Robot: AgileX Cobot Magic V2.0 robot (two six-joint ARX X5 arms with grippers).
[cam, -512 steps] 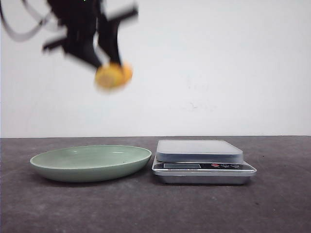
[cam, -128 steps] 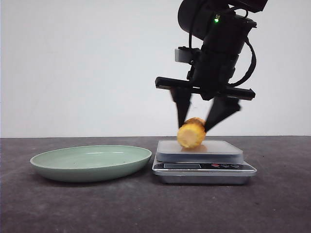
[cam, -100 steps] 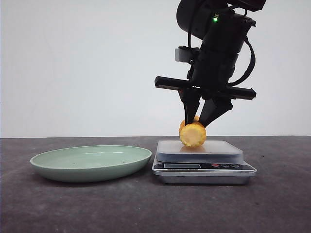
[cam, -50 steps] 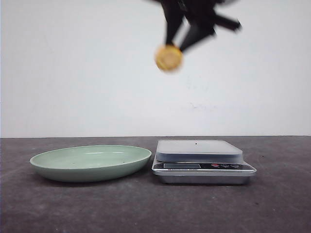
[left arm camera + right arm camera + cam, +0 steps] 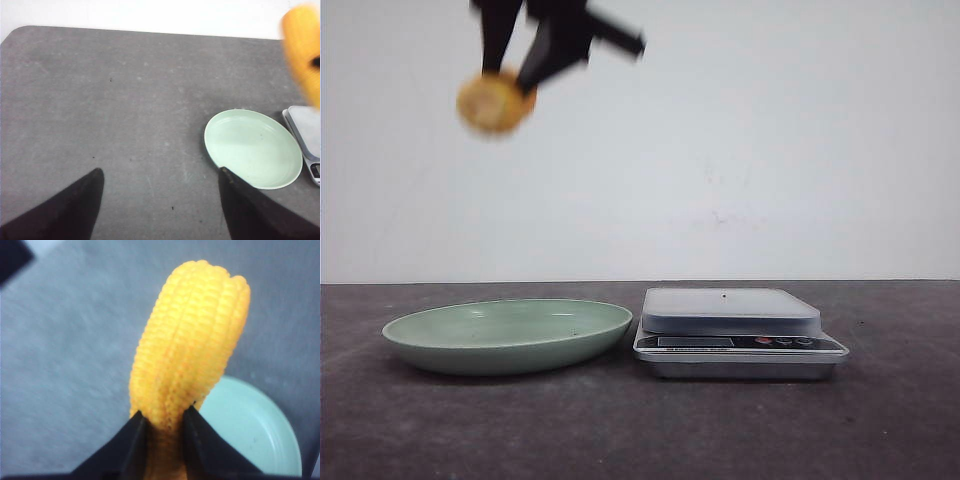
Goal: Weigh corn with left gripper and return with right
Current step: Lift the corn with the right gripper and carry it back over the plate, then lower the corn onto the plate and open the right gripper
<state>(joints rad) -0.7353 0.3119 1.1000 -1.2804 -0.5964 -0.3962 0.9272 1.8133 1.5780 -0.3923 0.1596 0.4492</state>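
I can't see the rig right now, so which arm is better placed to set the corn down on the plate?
Right. The right gripper grips the corn, high above the green plate. The left gripper is open and empty.

Blurred right hand (image 5: 510, 68) gripping corn (image 5: 496, 103) high above green plate (image 5: 506, 335), scale (image 5: 735, 332) beside plate on dark table (image 5: 640, 430)

The table (image 5: 440, 430) has a dark grey, slightly rough top with small specks and faint scratches. Two things lie directly on it. A shallow, pale green plate (image 5: 430, 352) sits toward the left side. Just beside it, on its right, stands a small silver kitchen scale (image 5: 740, 362) with a flat grey platform, a display and round buttons on its front edge. A white wall rises behind the table.
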